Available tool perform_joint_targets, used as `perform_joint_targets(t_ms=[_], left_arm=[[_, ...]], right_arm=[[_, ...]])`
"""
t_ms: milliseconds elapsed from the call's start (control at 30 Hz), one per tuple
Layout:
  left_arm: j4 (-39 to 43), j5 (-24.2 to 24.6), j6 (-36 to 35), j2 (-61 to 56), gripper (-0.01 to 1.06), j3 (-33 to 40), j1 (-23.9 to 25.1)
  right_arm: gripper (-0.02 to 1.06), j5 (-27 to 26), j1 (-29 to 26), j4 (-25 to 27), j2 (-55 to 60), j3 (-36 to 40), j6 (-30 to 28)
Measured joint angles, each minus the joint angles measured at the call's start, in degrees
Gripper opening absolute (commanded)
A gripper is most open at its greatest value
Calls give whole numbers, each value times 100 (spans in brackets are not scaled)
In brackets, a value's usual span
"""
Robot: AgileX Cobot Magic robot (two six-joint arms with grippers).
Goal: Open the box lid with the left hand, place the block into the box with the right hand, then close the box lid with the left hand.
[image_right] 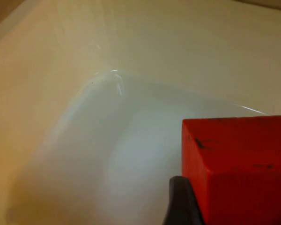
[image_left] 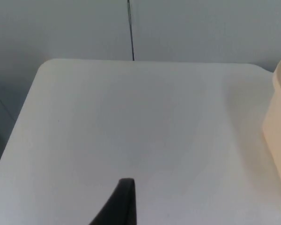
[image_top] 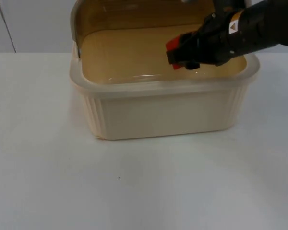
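Observation:
The cream plastic box [image_top: 163, 115] stands at the middle of the table with its amber translucent lid [image_top: 129, 14] swung up at the back. My right gripper [image_top: 183, 53] reaches in over the box's right half, shut on the red block [image_top: 173, 45]. The right wrist view has the red block [image_right: 239, 168] held against a black fingertip [image_right: 180, 201], just above the box's pale inner floor [image_right: 131, 150]. My left gripper [image_left: 118, 208] waits over bare table to the left of the box, whose side wall [image_left: 280, 131] is apart from it.
White table top [image_top: 134, 191] lies in front of the box and on both sides of it. The grey partition wall [image_left: 131, 23] rises behind the table's far edge. The table's rounded corner [image_left: 47, 65] is in the left wrist view.

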Motion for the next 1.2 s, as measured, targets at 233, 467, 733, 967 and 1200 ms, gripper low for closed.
perform_joint_targets(t_ms=[233,467,733,967,1200], left_arm=[[101,26,0,0,105,0,0],[125,78,0,0,105,0,0],[125,138,0,0,105,0,0],[146,148,0,0,105,0,0],[171,148,0,0,105,0,0]], right_arm=[[0,-1,0,13,191,-143,0],[13,10,0,22,270,-180,0],[90,55,0,37,380,-180,0],[105,-91,0,37,380,-180,0],[105,-33,0,60,359,-180,0]])
